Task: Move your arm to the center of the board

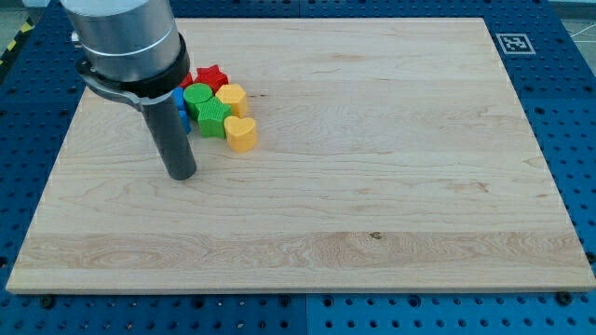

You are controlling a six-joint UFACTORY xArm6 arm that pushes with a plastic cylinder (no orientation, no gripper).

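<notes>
My tip (181,174) rests on the wooden board (372,186) at the view's left, just below and left of a tight cluster of blocks. The cluster holds a red star (211,75), a green round block (197,95), a green block (214,118), a yellow hexagon-like block (232,98), a yellow heart (241,134) and a blue block (181,107) partly hidden behind the rod. The tip stands apart from the yellow heart, about a block's width to its left and lower. The board's middle lies well to the tip's right.
The board lies on a blue pegboard table (577,112). A black-and-white marker tag (513,43) sits at the board's top right corner. The arm's grey body (126,42) covers the top left corner.
</notes>
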